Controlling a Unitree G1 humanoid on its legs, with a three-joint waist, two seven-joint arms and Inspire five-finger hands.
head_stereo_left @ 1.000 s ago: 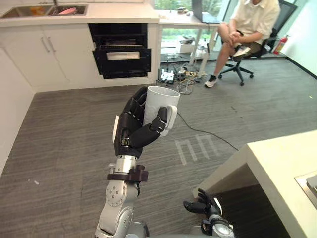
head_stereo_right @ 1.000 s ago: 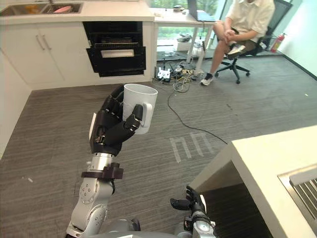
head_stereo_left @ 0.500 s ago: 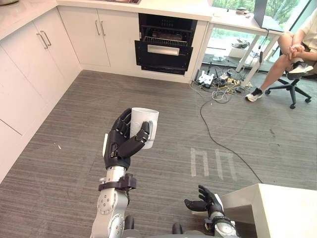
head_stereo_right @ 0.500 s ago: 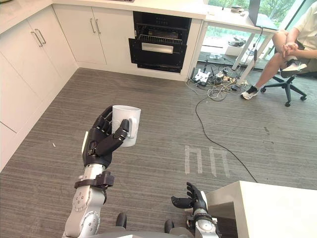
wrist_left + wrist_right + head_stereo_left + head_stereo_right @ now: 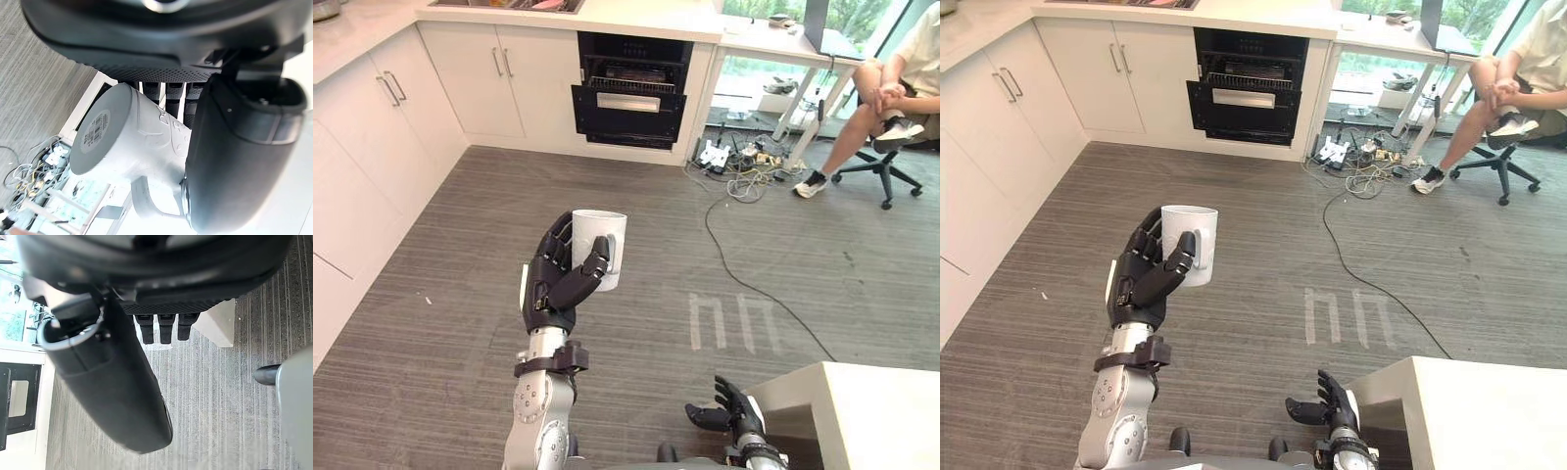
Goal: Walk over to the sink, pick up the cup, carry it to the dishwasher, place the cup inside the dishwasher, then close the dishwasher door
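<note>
The robot's dark left hand (image 5: pixel 556 284) holds a white ceramic cup with a side handle (image 5: pixel 601 245) upright at mid-height over a grey wood-grain floor (image 5: pixel 440 264). Its fingers (image 5: pixel 560 238) are curled round the back of the cup and its thumb lies across the front beside the handle. In the left wrist view the cup's base, bearing a small label, faces the camera.

The right hand (image 5: pixel 728 415) hangs low near the corner of a pale table (image 5: pixel 891 411), its fingers loosely spread and holding nothing.

Across the floor, well apart from the cup, stands a black built-in dishwasher (image 5: pixel 628 93). It is set in a run of white cabinets (image 5: pixel 460 78) under a light worktop, and its door is tilted partly open with a wire rack showing inside.

To the right of the dishwasher a tangle of cables and power strips (image 5: pixel 739 159) lies on the floor. Beyond it a person in a light shirt and shorts (image 5: pixel 899 69) sits on a black office chair (image 5: pixel 877 174).
</note>
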